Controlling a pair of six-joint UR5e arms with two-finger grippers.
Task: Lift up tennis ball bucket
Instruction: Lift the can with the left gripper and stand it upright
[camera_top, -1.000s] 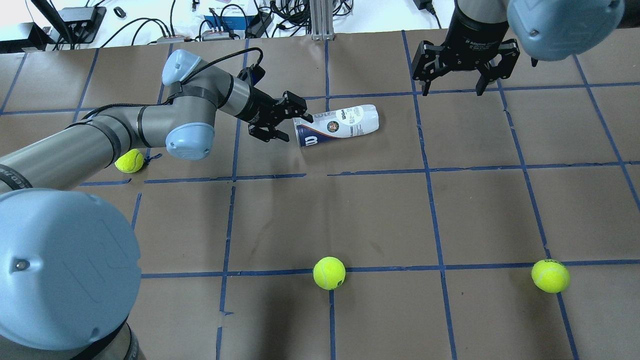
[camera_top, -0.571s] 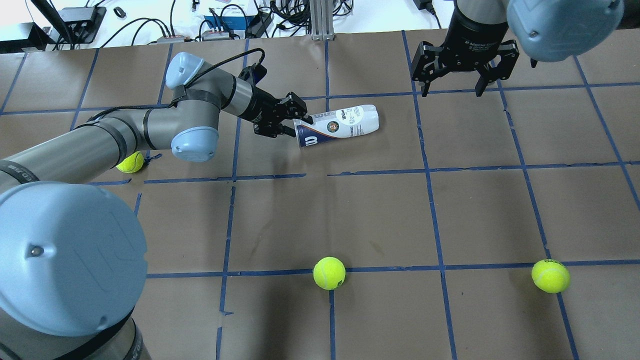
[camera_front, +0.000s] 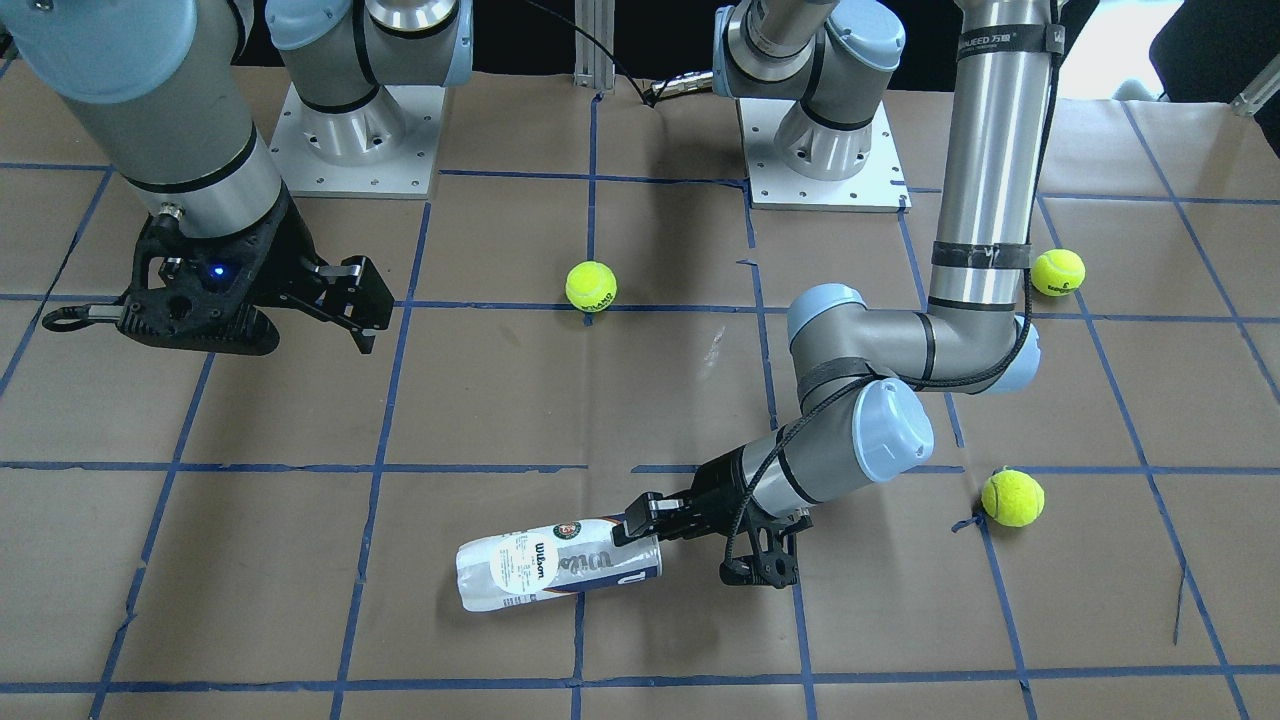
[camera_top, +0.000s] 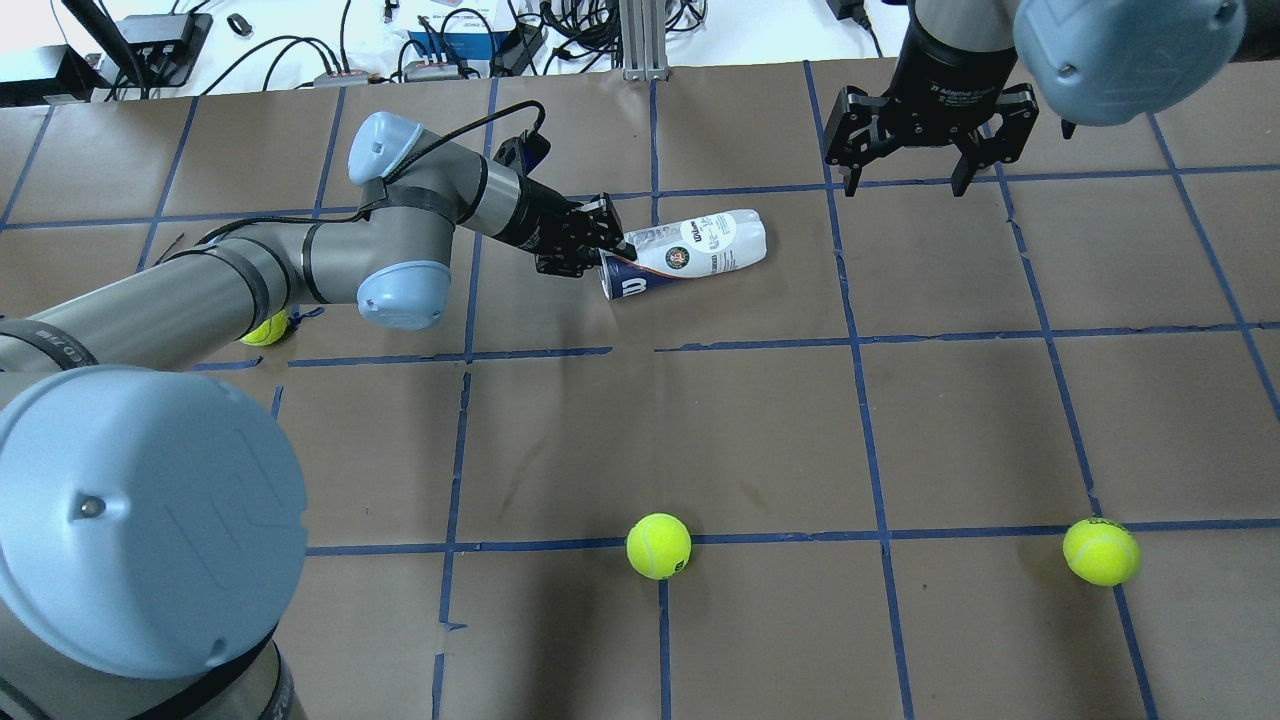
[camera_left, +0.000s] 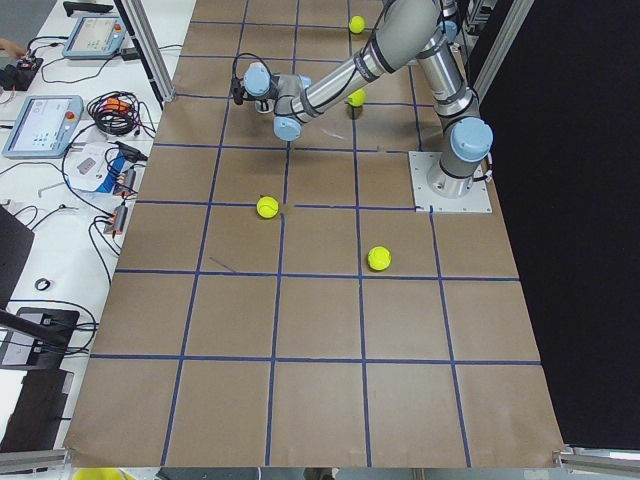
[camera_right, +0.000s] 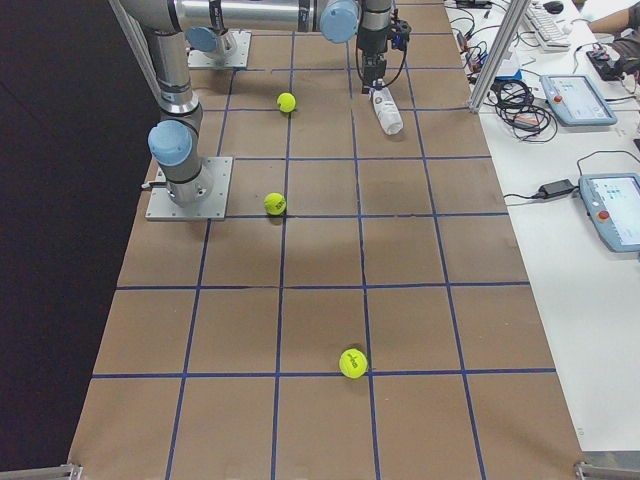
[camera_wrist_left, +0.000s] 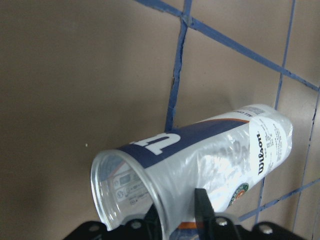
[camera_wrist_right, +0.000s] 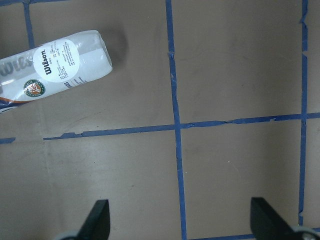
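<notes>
The tennis ball bucket (camera_top: 700, 245) is a clear can with a white and navy Wilson label. It lies on its side on the brown table and looks empty, with its open mouth toward my left arm. It also shows in the front view (camera_front: 530, 570), the left wrist view (camera_wrist_left: 210, 160) and the right wrist view (camera_wrist_right: 55, 65). My left gripper (camera_top: 600, 245) is shut on the wall at the can's open end, also in the front view (camera_front: 640, 530). My right gripper (camera_top: 905, 170) hangs open and empty above the table, right of the can's closed end.
Four yellow-green tennis balls lie loose on the table: one near the front middle (camera_top: 658, 546), one at the front right (camera_top: 1101, 551), two under my left arm (camera_top: 262, 328). Cables and boxes (camera_top: 430, 45) line the far edge.
My left gripper moved right to the can's open end and went from open to shut on its wall. The can shifted slightly to the right. The right arm stayed almost still.
</notes>
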